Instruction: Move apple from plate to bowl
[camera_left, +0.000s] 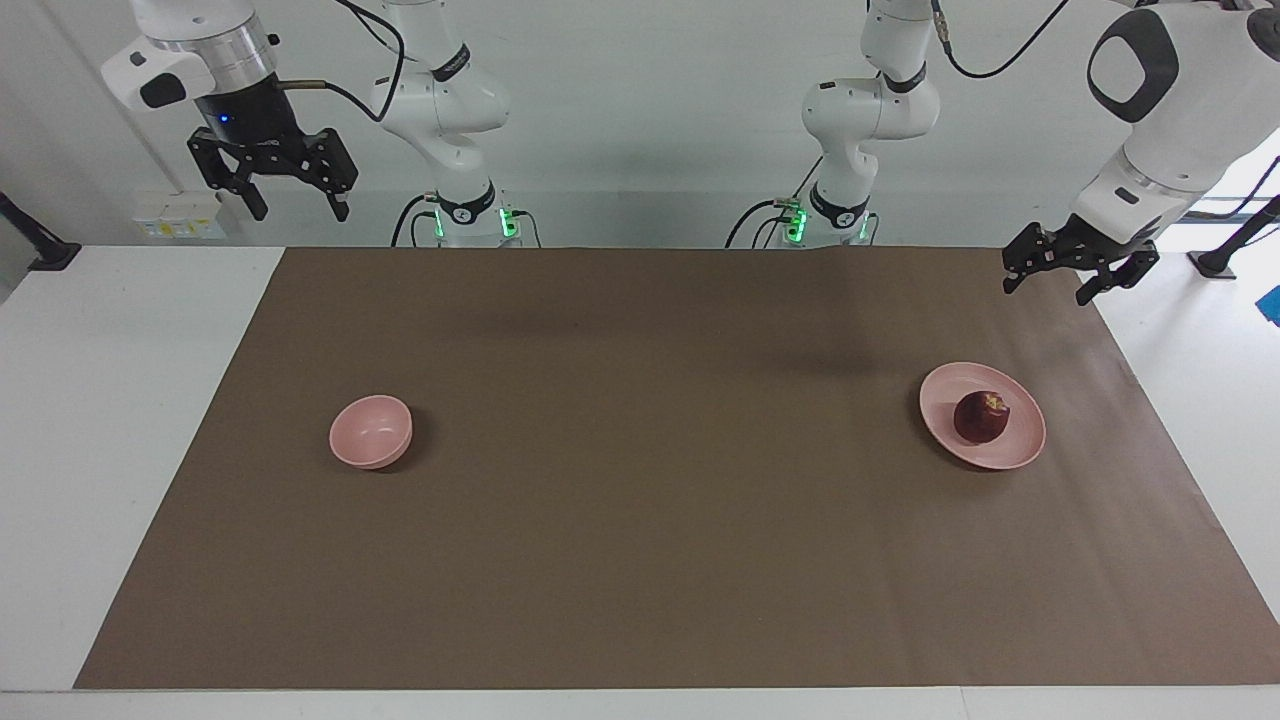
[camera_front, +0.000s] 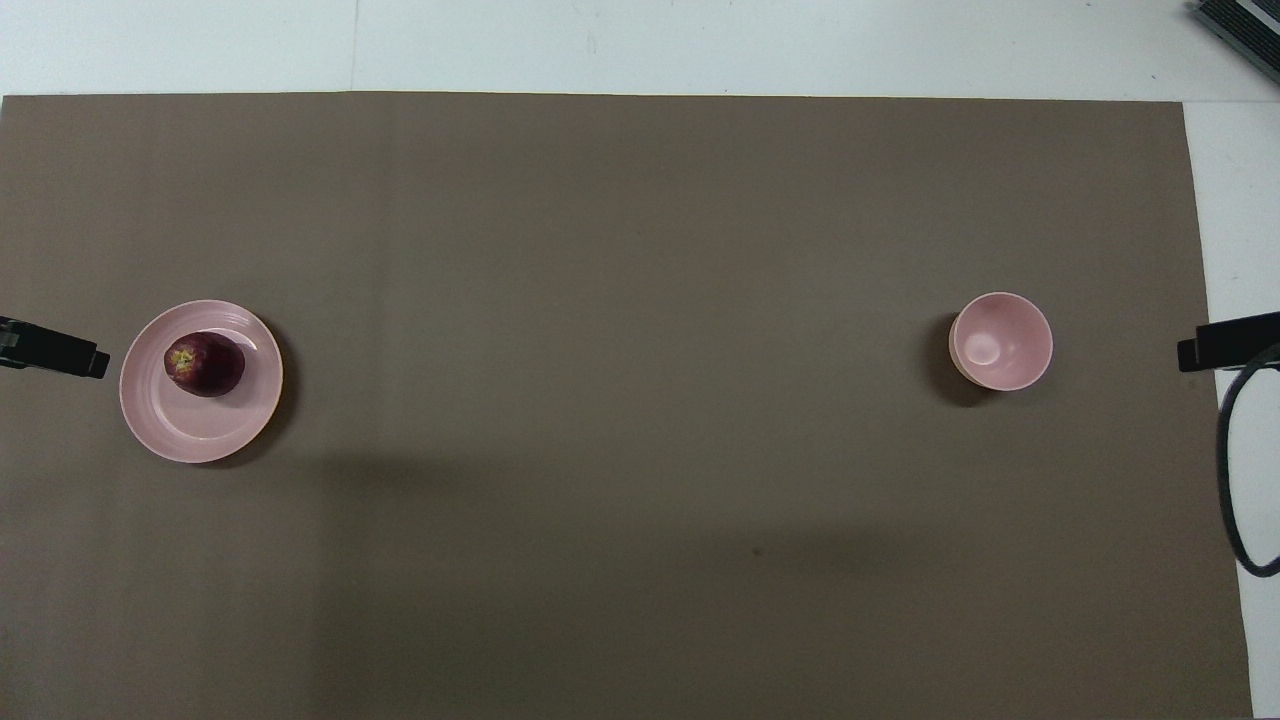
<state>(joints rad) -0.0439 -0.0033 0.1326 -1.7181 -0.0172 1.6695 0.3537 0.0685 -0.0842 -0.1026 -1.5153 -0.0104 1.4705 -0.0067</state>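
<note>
A dark red apple lies on the flat pale pink plate at the left arm's end of the table. The small deep pink bowl stands empty at the right arm's end. My left gripper is open and empty, raised over the mat's edge beside the plate and apart from it; its tip shows in the overhead view. My right gripper is open and empty, held high over the white table at the bowl's end; it shows in the overhead view.
A brown mat covers most of the white table. A black cable loop hangs at the right arm's end. A dark ribbed object lies at the table's corner farthest from the robots.
</note>
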